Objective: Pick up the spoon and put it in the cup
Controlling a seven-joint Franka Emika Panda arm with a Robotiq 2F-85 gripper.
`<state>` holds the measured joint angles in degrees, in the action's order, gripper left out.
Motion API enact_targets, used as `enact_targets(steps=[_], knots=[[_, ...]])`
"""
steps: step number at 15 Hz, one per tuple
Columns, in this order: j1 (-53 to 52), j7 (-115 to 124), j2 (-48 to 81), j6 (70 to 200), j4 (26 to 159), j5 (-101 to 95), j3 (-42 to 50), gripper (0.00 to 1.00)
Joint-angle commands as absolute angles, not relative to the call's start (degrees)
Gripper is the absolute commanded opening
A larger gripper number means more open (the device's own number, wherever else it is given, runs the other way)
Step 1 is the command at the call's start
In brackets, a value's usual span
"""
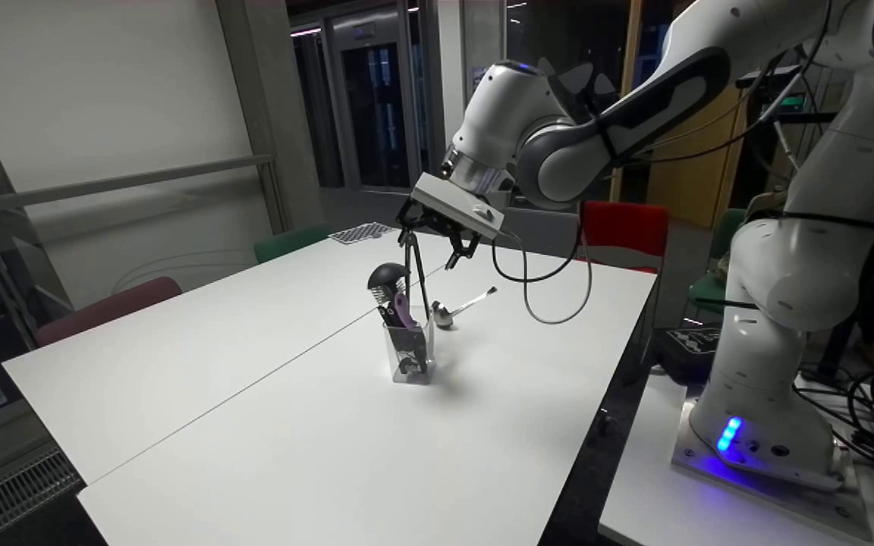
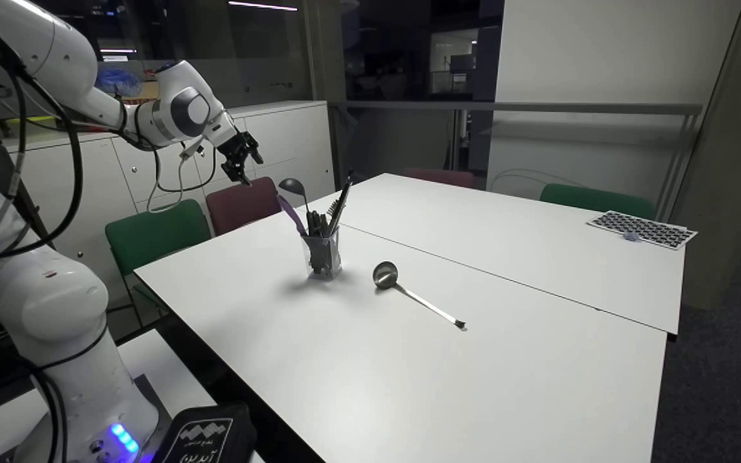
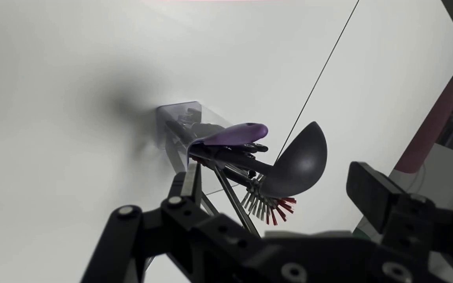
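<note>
Spoon (image 2: 409,292) lies near the cup (image 2: 322,258), presumably set apart for easy grasping; the gripper (image 3: 275,171) hangs empty, fingers (image 3: 370,192) spread.

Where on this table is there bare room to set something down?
In an exterior view, the tabletop is bare between the spoon and the robot-side edge, and between the cup and the checkered sheet. The cup's mouth is crowded with utensils, and the spoon lies nearby.
</note>
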<state>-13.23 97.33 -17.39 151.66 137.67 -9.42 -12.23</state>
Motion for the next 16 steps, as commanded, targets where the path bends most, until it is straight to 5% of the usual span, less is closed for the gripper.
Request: enact_targets(steps=[1,16], knots=[[-10.79,96.04,-17.61,151.69,137.7,-7.76,-14.58,1.0],[-11.98,78.51,-22.78,139.76,141.42,20.43,-11.36,1.0]])
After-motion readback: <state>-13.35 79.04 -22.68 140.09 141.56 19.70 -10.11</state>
